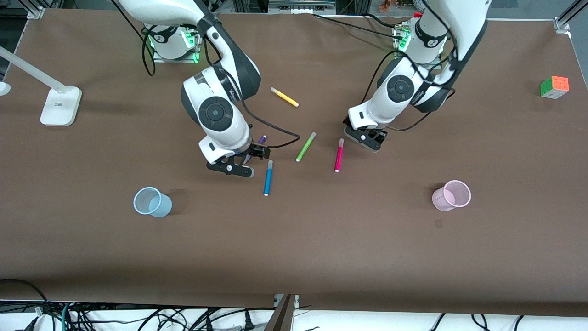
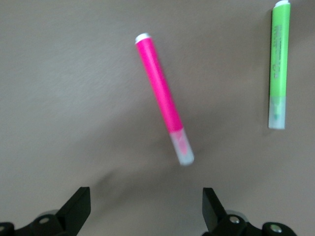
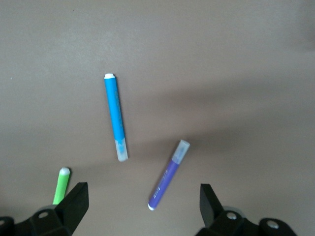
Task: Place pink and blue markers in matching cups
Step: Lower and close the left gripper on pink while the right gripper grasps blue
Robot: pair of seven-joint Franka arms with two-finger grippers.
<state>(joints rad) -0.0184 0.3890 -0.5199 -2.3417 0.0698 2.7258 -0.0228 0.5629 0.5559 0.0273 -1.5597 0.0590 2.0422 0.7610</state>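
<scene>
The pink marker [image 1: 339,155] lies flat near the middle of the table and shows whole in the left wrist view [image 2: 164,98]. My left gripper [image 1: 365,138] [image 2: 146,206] hangs open over bare table just off the marker's capped end, holding nothing. The blue marker [image 1: 268,178] [image 3: 116,117] lies toward the right arm's end from the pink one. My right gripper [image 1: 243,161] [image 3: 142,204] is open over the purple pen beside the blue marker, with nothing gripped. The pale blue cup [image 1: 151,202] and the pale pink cup [image 1: 451,196] stand upright nearer the front camera.
A purple pen [image 1: 261,139] [image 3: 168,176], a green pen [image 1: 306,146] [image 2: 278,69] and a yellow pen [image 1: 284,97] lie among the markers. A white lamp base [image 1: 59,105] sits at the right arm's end, a colour cube [image 1: 554,87] at the left arm's end.
</scene>
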